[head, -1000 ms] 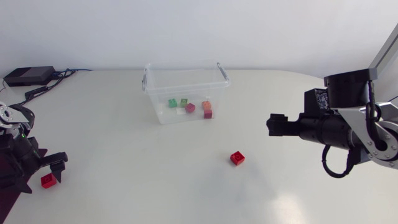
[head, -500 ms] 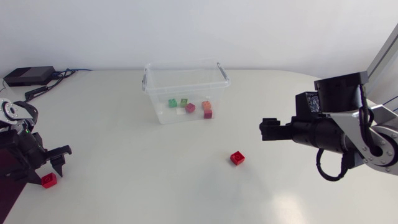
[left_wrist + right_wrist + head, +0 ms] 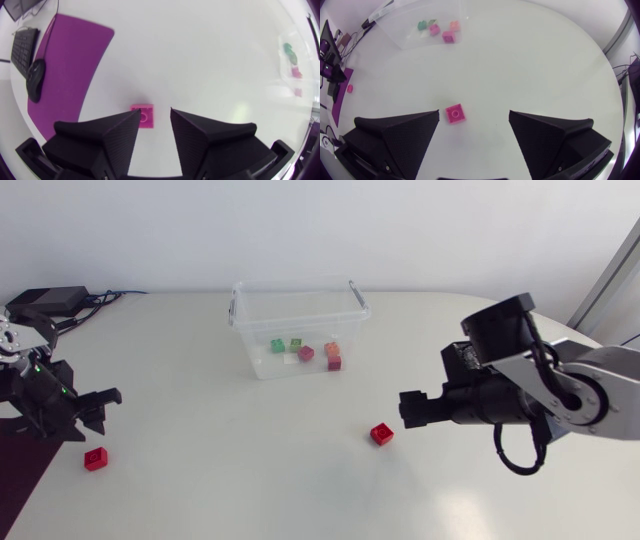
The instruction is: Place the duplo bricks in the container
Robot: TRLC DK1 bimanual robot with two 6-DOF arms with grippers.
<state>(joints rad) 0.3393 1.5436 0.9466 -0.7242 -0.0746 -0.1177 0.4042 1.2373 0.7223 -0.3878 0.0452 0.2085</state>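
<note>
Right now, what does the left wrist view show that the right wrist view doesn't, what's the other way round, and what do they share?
Left wrist only: the left tool, open, seen close up. Right wrist only: the right tool, open wide, with a red brick lying ahead between its fingers. Both: the clear container holding bricks, and the second red brick, just ahead of the left tool's gap, only a speck from the right wrist.
</note>
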